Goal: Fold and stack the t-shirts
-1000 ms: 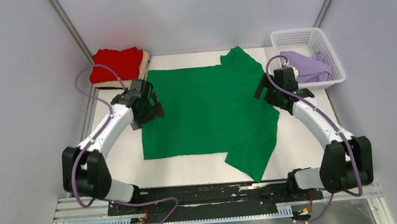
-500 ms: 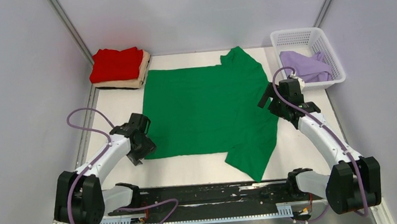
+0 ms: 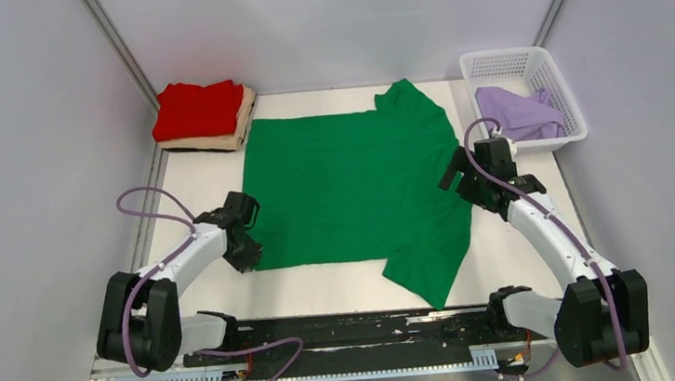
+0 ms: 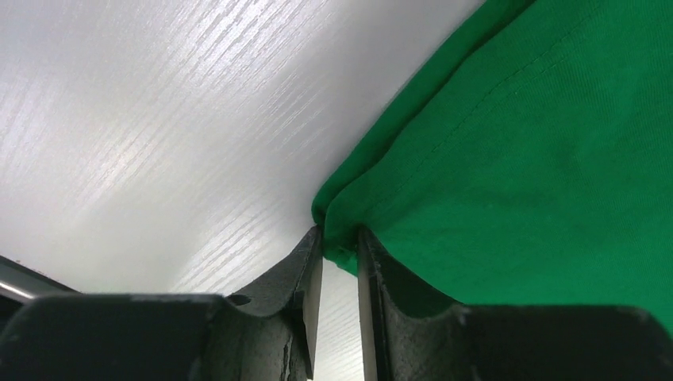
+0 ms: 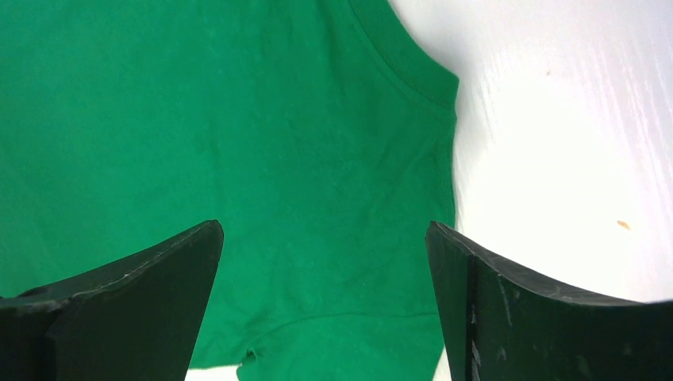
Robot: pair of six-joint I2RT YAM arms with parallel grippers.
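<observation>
Pinching the near-left corner of the green t-shirt (image 3: pixel 352 189), the left tool (image 4: pixel 339 238) has its fingers (image 4: pixel 309 270) nearly together, with just a thin fold of green cloth caught between the tips. You can see it best from the left wrist cam, where the hem bunches up right at the pinch point and the pale worktop (image 3: pixel 193 186) shows off to the side.

The green shirt itself is spread flat across the middle of the worktop. One sleeve points to the far side and the other sticks out toward the arm bases.

The right tool (image 5: pixel 324 228) is spread wide with nothing in it, hanging over the right edge of the green shirt. Its wrist cam shows a curved seam and the shirt's edge against the bare worktop.

Over in the far-left corner the red t-shirt (image 3: pixel 200 108) sits folded on top of the tan t-shirt (image 3: pixel 217 143), a neat little stack. The lavender t-shirt (image 3: pixel 518 112) is crumpled inside the white basket (image 3: pixel 507 55) at the far right, close beside the right arm's wrist.
</observation>
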